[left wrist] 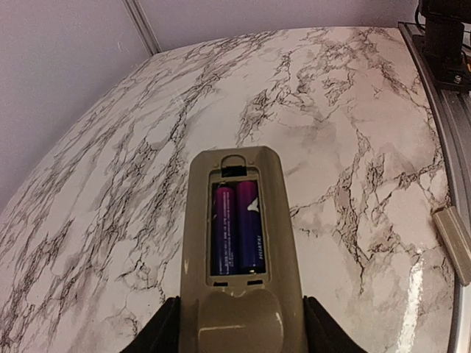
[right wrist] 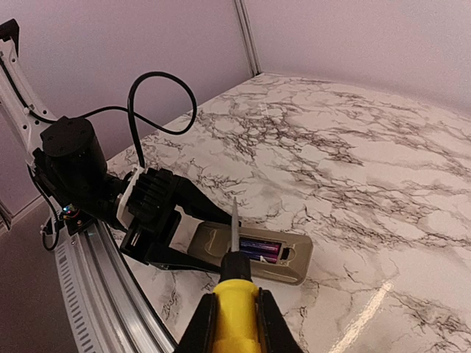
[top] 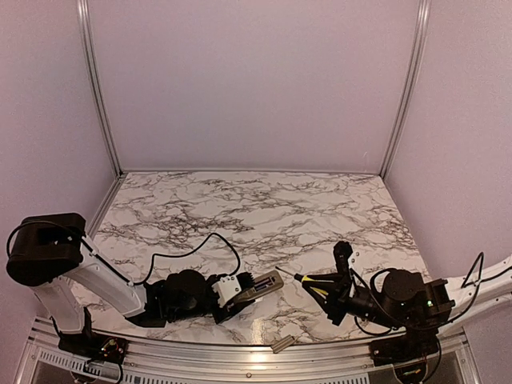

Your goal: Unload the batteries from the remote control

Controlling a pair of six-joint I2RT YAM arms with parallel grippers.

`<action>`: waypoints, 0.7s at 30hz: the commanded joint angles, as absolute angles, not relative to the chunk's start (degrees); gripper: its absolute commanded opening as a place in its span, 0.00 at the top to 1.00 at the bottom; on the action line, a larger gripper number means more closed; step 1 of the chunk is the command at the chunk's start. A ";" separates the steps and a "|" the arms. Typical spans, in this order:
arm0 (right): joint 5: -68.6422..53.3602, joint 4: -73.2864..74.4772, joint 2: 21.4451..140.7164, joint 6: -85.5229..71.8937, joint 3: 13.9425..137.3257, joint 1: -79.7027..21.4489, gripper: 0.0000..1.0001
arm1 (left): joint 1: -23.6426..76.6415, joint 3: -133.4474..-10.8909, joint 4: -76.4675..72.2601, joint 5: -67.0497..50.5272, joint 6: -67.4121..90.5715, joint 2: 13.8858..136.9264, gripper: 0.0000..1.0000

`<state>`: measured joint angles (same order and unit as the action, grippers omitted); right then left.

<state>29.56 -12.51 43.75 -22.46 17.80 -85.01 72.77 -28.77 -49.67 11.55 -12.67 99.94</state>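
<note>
The left arm (top: 104,284) stretches low; the left fingers (left wrist: 158,334) clamp the remote control (left wrist: 235,316), batteries (left wrist: 237,228) exposed just ahead. The right fingers (right wrist: 197,331) grip the screwdriver (right wrist: 235,309), shaft projecting forward.

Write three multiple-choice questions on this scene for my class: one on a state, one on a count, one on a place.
1. The left gripper holds: A nothing; B a battery; C the remote.
2. How many batteries show in the remote? A one; B two; C four.
3. Where is the cover? A loose at the table's near edge; B fitted on the remote; C against the back wall.
Answers: 1 C, it clamps the remote's end. 2 B, two lie side by side, uncovered. 3 A, it lies flat, apart from the remote.
</note>
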 commanded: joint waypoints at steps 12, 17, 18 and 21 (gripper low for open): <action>34.30 -4.33 39.26 -24.93 20.10 -85.08 1.00 | 72.80 -30.42 -54.63 22.96 -14.01 102.29 1.00; 35.29 -1.67 39.14 -25.37 21.61 -85.08 1.00 | 72.53 -32.63 -51.74 28.09 -12.70 102.86 1.00; 35.47 -1.14 39.14 -25.51 21.88 -85.14 1.00 | 72.40 -31.87 -51.91 26.97 -13.15 102.49 1.00; 35.98 -0.27 39.03 -25.92 22.43 -85.08 1.00 | 71.54 -31.44 -49.40 20.92 -14.07 100.97 1.00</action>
<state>34.11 -2.76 39.72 -24.86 19.27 -85.01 72.40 -31.29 -51.00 24.71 -13.30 102.59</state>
